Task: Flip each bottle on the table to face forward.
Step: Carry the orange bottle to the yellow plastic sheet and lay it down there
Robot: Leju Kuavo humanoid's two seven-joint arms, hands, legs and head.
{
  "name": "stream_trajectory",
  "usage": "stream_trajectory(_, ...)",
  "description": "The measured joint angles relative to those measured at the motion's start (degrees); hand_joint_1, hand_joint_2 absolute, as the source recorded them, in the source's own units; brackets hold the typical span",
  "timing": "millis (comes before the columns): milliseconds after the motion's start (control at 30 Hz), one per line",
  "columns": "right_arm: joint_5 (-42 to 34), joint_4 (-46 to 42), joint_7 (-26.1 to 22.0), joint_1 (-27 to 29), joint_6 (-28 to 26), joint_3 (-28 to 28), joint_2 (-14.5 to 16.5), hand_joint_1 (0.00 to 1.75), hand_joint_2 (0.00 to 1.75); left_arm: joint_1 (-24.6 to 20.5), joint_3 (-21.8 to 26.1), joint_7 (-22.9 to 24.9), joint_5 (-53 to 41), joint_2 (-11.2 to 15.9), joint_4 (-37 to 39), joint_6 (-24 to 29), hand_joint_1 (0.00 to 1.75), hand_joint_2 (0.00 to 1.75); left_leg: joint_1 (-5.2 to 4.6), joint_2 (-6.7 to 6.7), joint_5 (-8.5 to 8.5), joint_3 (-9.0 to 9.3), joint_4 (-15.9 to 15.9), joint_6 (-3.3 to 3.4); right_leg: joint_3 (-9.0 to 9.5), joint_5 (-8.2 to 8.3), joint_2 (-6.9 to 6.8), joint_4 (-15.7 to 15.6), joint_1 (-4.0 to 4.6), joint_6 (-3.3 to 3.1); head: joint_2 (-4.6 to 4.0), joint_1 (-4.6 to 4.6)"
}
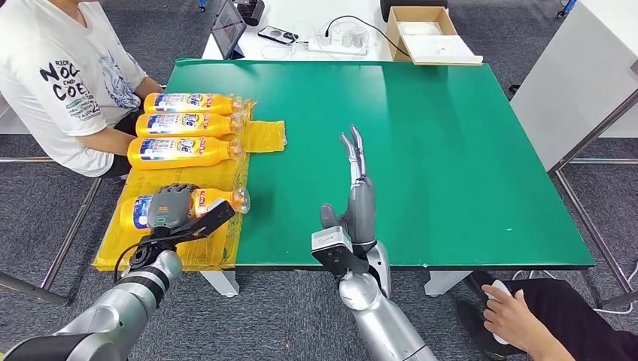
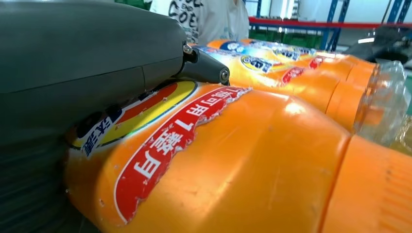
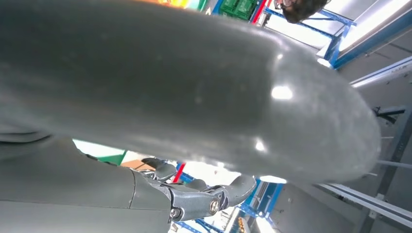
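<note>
From the head view I see four orange bottles lying on their sides on a yellow plastic sheet (image 1: pixel 259 137) along the left side of the green table (image 1: pixel 451 165), caps pointing right. My left hand (image 1: pixel 171 205) lies over the top of the nearest bottle (image 1: pixel 218 201), fingers wrapped over its label end, so I read it as gripping that bottle. In the left wrist view the same bottle (image 2: pixel 252 165) sits right under the hand (image 2: pixel 82 63), its red and white label facing up, with the next bottles lined up beyond it.

The other three bottles lie farther away in a row, side by side: the third bottle (image 1: pixel 179 152), the second bottle (image 1: pixel 188 124), and the farthest bottle (image 1: pixel 189 102).

My right hand (image 1: pixel 360 188) is over bare green table near the middle, well apart from the bottles, fingers stretched straight out and holding nothing.

A person in a white shirt (image 1: pixel 64 75) sits at the far left, by the farthest bottles. Another person's hand (image 1: pixel 505 304) shows at the near right, below the table edge.
</note>
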Motion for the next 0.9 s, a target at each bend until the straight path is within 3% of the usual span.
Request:
stream_trajectory(33, -0.02, 0.01, 0.10, 0.00, 0.15, 0.00, 0.00, 0.00, 0.00, -0.20, -0.19, 0.19, -0.26, 0.03, 0.16, -0.74, 0.43, 1.75, 0.00, -0.01, 0.00, 0.02, 0.00, 0.00, 0.02, 0.00, 0.00, 0.00, 0.00, 0.00, 0.00, 0.00)
stream_trajectory(67, -0.05, 0.02, 0.15, 0.00, 0.32, 0.00, 0.00, 0.00, 0.00, -0.40, -0.37, 0.33, -0.47, 0.07, 0.30, -1.60, 0.01, 1.31, 0.00, -0.02, 0.00, 0.04, -0.01, 0.00, 0.04, -0.01, -0.01, 0.00, 0.00, -0.01, 0.00, 0.00)
stream_trajectory(167, -0.04, 0.17, 0.38, 0.00, 1.02, 0.00, 0.00, 0.00, 0.00, -1.12, -0.78, 0.32, -0.35, 0.11, 0.58, -5.57, 0.00, 0.00, 0.00, -0.05, 0.00, 0.10, -0.01, 0.00, 0.11, -0.01, -0.02, 0.00, 0.00, -0.01, 0.00, -0.01)
stream_trajectory(500, -0.20, 2.33, 1.20, -0.03, 3.06, -0.21, 0.00, 0.00, 0.00, -3.04, -0.64, -3.60, 3.95, 0.16, 0.86, -18.67, 0.00, 0.00, -0.03, -0.62, 0.06, 0.30, -0.02, 0.02, 0.48, -0.07, -0.50, -0.02, -0.04, 0.00, 0.00, 0.00)
stream_trajectory(733, -0.29, 3.63, 1.20, -0.06, 3.21, -0.38, 0.00, 0.00, 0.00, -3.22, -0.62, -4.97, 4.88, 0.16, 0.88, -20.41, 0.00, 0.00, -0.03, -0.67, 0.10, 0.38, -0.02, 0.01, 0.57, -0.08, -0.56, -0.02, -0.03, 0.00, 0.00, -0.01)
stream_trajectory(900, -0.19, 4.55, 1.17, -0.10, 3.81, -0.93, 0.02, 0.00, 0.00, -3.32, 0.71, -9.91, 9.54, -0.09, 0.83, -24.41, 0.00, 0.00, -0.03, -0.70, 0.11, 0.43, -0.02, 0.01, 0.64, -0.08, -0.58, -0.02, -0.03, 0.00, 0.00, 0.00)
